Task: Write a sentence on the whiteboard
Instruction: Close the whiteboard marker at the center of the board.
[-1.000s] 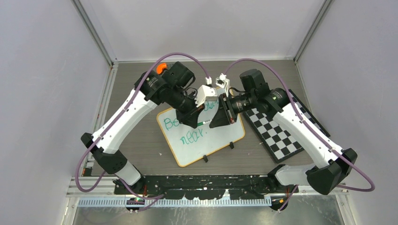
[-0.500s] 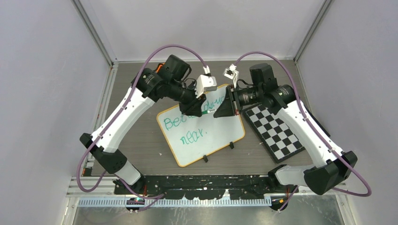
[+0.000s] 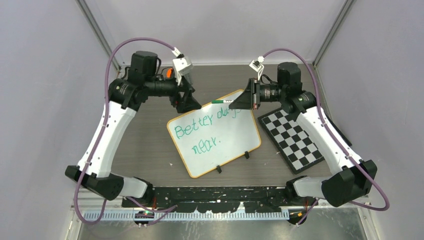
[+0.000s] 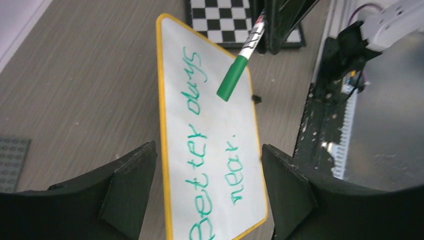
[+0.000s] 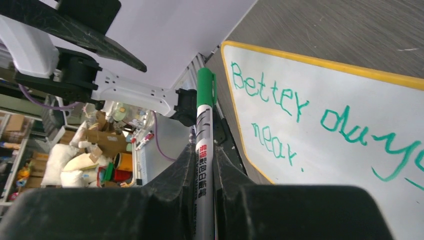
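Note:
The whiteboard (image 3: 232, 147), white with an orange rim, is propped at a tilt mid-table. On it is the sentence (image 3: 200, 131) in green, "Better days near." in two lines. My right gripper (image 3: 239, 101) hovers over the board's far edge, shut on a green-capped marker (image 3: 221, 101) that points left. In the right wrist view the marker (image 5: 205, 125) is clamped between the fingers, beside the whiteboard (image 5: 350, 95) and the sentence (image 5: 280, 102). My left gripper (image 3: 192, 104) is open and empty, off the far-left corner. The left wrist view shows the whiteboard (image 4: 222, 127), the sentence (image 4: 197, 145) and the marker (image 4: 240, 65) beyond its gripper (image 4: 208, 155).
A black-and-white checkerboard (image 3: 295, 140) lies right of the whiteboard, under the right arm, and shows again as the checkerboard (image 4: 225, 20). A grey studded plate (image 4: 12, 160) sits on the table to the left. Grey walls enclose the table on three sides.
The two grippers were together over the board. The left one has opened and pulled away to the far left. The right one has moved toward the far side of the table, keeping the marker.

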